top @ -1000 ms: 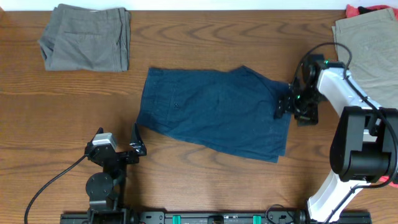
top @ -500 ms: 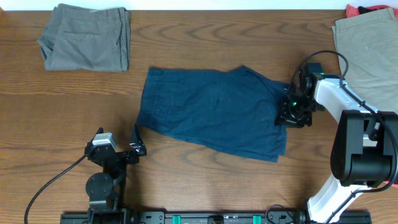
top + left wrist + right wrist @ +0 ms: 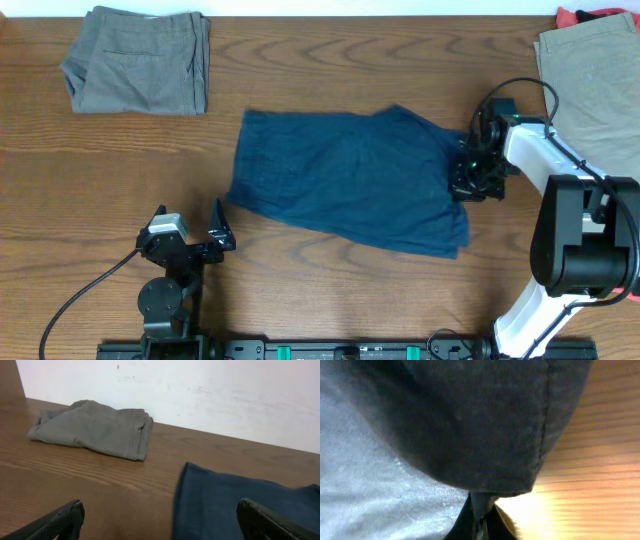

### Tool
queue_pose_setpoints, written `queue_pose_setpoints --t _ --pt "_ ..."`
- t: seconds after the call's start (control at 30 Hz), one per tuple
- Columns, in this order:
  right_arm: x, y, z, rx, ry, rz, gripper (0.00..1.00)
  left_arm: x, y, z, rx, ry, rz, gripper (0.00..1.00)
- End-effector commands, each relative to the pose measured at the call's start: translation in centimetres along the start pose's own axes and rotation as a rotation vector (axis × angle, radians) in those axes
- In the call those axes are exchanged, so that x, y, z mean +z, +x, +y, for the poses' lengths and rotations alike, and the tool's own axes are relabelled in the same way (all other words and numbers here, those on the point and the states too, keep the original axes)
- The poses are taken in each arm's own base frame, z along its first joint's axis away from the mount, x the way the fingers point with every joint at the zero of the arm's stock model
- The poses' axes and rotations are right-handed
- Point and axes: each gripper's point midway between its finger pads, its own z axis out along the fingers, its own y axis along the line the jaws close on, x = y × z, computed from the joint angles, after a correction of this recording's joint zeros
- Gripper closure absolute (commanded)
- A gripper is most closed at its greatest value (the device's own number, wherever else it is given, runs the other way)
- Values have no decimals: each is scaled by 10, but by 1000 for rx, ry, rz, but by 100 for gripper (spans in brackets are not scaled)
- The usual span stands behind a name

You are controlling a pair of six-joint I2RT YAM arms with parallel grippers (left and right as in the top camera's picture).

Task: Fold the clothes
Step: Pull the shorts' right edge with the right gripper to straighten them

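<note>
The dark navy-blue shorts point(image 3: 345, 180) lie spread flat on the middle of the table. My right gripper point(image 3: 464, 183) is at their right edge, shut on the hem; the right wrist view shows dark cloth point(image 3: 485, 435) bunched above the pinched fingers point(image 3: 481, 525). My left gripper point(image 3: 215, 228) rests near the front left, open and empty, just off the shorts' lower left corner. Its view shows both fingertips point(image 3: 55, 522) wide apart with the navy edge point(image 3: 225, 505) ahead. An olive-grey pair point(image 3: 140, 60) lies folded at the back left, and a tan-khaki pair point(image 3: 595, 80) at the back right.
A red cloth point(image 3: 590, 14) peeks out at the far right back edge beside the khaki pair. A white wall point(image 3: 200, 390) runs behind the table. Bare wood point(image 3: 330, 290) stretches along the front between the arm bases.
My right gripper has closed on the navy shorts' right hem. The shorts have shifted slightly to the right, their left edge drawing away from the left side. The left arm has not moved.
</note>
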Motion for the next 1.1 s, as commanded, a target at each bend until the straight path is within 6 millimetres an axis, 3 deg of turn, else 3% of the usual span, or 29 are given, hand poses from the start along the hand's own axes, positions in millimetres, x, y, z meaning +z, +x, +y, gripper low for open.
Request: queue_pose_setpoints --t 0.0,0.33,0.67,0.7,0.73,0.77,0.8,0.93,1.07 --pt "-14 -25 -30 22 134 -63 99 1 15 7 6 -28 38 2" --pt "-47 -77 -16 -8 103 -247 99 1 15 7 6 -28 38 2" --pt "-46 -72 -17 5 105 -227 91 1 15 7 6 -28 38 2" --pt "-46 -70 -17 5 107 -221 85 1 15 7 6 -28 38 2" --pt "-45 -70 -17 6 110 -219 69 1 15 7 6 -28 38 2" --pt "-45 -69 -18 7 116 -217 44 1 15 7 6 -28 38 2" --pt "-45 -69 -19 7 119 -214 27 1 15 7 6 -28 38 2" --pt "-47 -63 -22 30 126 -190 1 1 15 7 6 -28 38 2" --pt "-61 -58 -26 82 127 -162 1 1 15 7 6 -28 38 2"
